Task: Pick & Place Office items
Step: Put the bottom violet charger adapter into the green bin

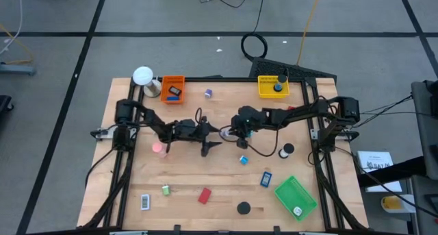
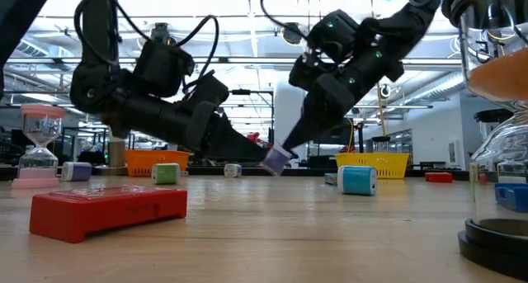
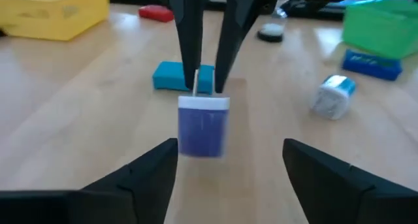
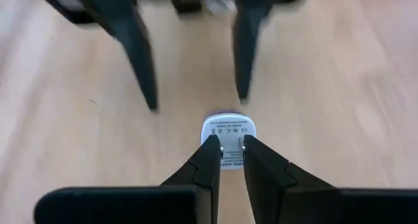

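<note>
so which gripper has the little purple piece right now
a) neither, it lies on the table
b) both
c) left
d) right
d: the right gripper pinches the purple piece at its white end, while the left gripper has its fingers spread wide on either side, not touching it.

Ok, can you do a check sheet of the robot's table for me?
Surface: wooden table, flat.
Job's things: purple piece held above the table; red block and black disc lie loose.
Clutter: white ball-topped object; orange tray, yellow tray, green tray.
Grippers: right gripper shut on the purple piece; left gripper open, facing it.
Cables: black coil on the floor.
Surroundings: grey floor.
</note>
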Robot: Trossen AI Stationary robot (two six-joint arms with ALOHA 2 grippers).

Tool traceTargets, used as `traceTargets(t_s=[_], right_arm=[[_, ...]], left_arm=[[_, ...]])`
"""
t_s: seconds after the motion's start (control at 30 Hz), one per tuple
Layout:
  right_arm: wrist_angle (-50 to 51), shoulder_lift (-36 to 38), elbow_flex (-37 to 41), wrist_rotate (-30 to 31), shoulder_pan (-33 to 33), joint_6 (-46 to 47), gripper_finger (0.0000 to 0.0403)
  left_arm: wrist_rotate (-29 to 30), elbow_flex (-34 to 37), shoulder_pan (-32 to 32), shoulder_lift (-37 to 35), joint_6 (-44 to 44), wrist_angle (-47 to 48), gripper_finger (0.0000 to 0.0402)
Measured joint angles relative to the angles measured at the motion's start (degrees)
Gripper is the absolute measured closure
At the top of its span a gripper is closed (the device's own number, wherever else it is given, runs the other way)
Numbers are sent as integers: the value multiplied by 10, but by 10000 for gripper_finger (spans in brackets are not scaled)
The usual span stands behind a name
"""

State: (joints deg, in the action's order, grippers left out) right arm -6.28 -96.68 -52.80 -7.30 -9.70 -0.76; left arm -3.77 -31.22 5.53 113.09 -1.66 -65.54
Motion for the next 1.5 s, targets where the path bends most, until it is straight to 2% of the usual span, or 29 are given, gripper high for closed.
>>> traceTargets(t_s=[0.07, 0.17, 0.33, 0.57, 0.77, 0.9, 1.0, 1.17, 1.33, 1.5], right_arm=[[59, 0, -25, 32, 5, -1, 362], [132, 0, -55, 29, 8, 0, 362], [213, 0, -80, 30, 9, 1, 362], [245, 0, -83, 29, 8, 3, 354], [245, 0, -83, 34, 8, 4, 313], [249, 0, -83, 78, 8, 18, 284], [252, 7, -83, 102, 8, 18, 262], [249, 30, -84, 140, 8, 31, 216], [292, 42, -117, 150, 8, 100, 171], [347, 19, -173, 166, 15, 87, 163]], left_arm=[[22, 0, -1, -25, 10, 42, 118], [43, 0, -4, -44, 26, 81, 118], [44, 0, -6, -46, 26, 94, 117], [54, 0, -7, -46, 25, 102, 117], [54, 0, -7, -46, 27, 112, 117], [55, 0, -12, -46, 42, 117, 125], [55, 0, -21, -46, 63, 114, 158], [54, 0, -25, -65, 82, 116, 244], [51, 7, -11, -88, 91, 105, 327], [29, 55, 15, -105, 72, 14, 391]])
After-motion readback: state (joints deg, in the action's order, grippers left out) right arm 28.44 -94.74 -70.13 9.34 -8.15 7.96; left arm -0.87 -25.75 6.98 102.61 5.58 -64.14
